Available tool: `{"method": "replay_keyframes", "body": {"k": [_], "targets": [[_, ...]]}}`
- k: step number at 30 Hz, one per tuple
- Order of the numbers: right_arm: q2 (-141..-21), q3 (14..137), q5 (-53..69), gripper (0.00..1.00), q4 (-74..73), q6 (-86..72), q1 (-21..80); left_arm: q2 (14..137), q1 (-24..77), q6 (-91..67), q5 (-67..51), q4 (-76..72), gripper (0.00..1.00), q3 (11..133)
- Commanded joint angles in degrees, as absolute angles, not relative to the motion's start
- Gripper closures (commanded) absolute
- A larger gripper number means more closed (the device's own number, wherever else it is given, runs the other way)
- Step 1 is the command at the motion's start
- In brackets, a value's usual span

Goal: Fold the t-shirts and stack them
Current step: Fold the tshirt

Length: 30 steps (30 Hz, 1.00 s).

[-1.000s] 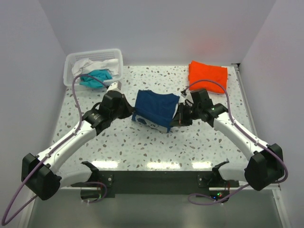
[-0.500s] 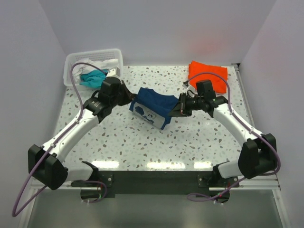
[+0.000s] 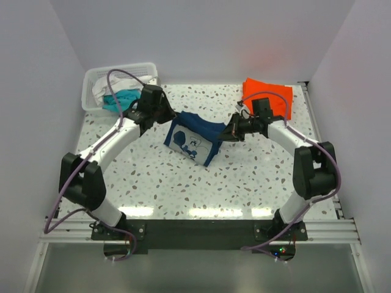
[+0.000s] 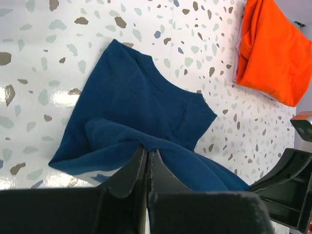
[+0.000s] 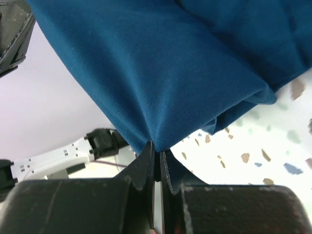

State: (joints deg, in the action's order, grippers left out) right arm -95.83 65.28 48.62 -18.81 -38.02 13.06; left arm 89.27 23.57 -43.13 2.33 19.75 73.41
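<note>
The navy t-shirt (image 3: 194, 135) hangs partly folded over the table middle, held at both upper corners; a white print shows on its lower flap. My left gripper (image 3: 173, 118) is shut on its left edge, seen in the left wrist view (image 4: 147, 151) pinching navy cloth (image 4: 141, 112). My right gripper (image 3: 227, 132) is shut on its right edge, seen in the right wrist view (image 5: 157, 151) with navy cloth (image 5: 161, 63) draped above. The folded orange t-shirt (image 3: 267, 96) lies at the back right, also in the left wrist view (image 4: 273, 53). Teal (image 3: 120, 97) and white (image 3: 104, 88) shirts lie in the basket.
The white slatted basket (image 3: 91, 77) stands at the back left corner. The speckled table (image 3: 183, 183) has walls on three sides. Both arms stretch toward the table's back half.
Both grippers have moved toward the back of the table, carrying the navy t-shirt with them. The shirt's lower flap with the white print now hangs toward the front.
</note>
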Motion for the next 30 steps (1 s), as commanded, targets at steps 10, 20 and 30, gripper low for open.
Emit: {"method": "replay_keyframes", "body": {"k": [10, 20, 30], "targets": [[-109.0, 75.7, 48.3, 0.94, -13.9, -41.0, 9.2, 106.5, 20.3, -40.4, 0.5, 13.8, 1.0, 87.7], [-116.6, 83.8, 42.7, 0.02, -13.9, -40.0, 7.0, 120.7, 20.1, -39.6, -1.8, 16.5, 0.13, 99.7], [-109.0, 82.6, 40.3, 0.01, -14.7, -34.3, 8.5, 117.7, 20.2, -37.7, -4.1, 15.7, 0.0, 99.0]]}}
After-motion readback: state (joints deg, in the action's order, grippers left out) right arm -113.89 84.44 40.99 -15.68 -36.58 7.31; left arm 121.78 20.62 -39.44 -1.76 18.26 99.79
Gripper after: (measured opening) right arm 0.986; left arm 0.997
